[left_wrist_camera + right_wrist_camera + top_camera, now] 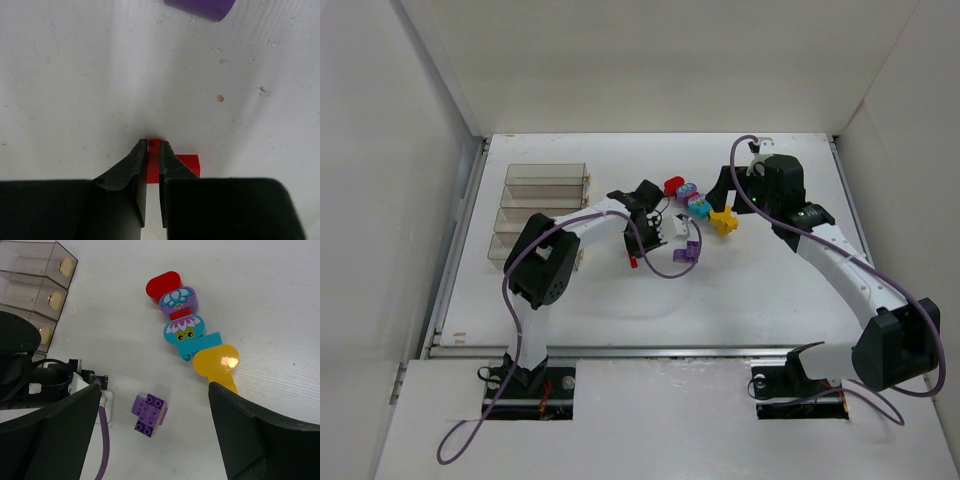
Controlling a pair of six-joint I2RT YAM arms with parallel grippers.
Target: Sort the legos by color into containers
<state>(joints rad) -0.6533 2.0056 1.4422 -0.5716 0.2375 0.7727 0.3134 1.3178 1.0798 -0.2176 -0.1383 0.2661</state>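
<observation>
- The red brick (187, 165) sits on the desk (75, 75) at the bottom centre of the left wrist view. In the top view it is just left of centre.
- The left gripper (154, 146) is clamped on it, the jaws nearly together on a thin part of the brick.
- It should handle as a light, stiff piece of hard plastic. The sides are smooth, so it may slip or pivot under a light squeeze.
- The hold looks off-centre, since most of the visible red sticks out to the right of the fingers. A hold nearer the middle, across flat sides, would be safer.
- Its long axis seems to run left to right across the wrist frame, crosswise to the jaws. The fingers hide too much to say which way the studs face.
- The purple brick (148, 414) lies alone at the lower centre of the right wrist view, studs up and apart from the others.
- A row of bricks (184, 330) (red, purple, cyan, yellow), each touching the next, runs from upper centre to lower right.
- The right gripper (154, 389) hangs over them with jaws wide apart, holding nothing.
- The bins (546, 166) stand at the left of the top view, well apart from the red brick.
</observation>
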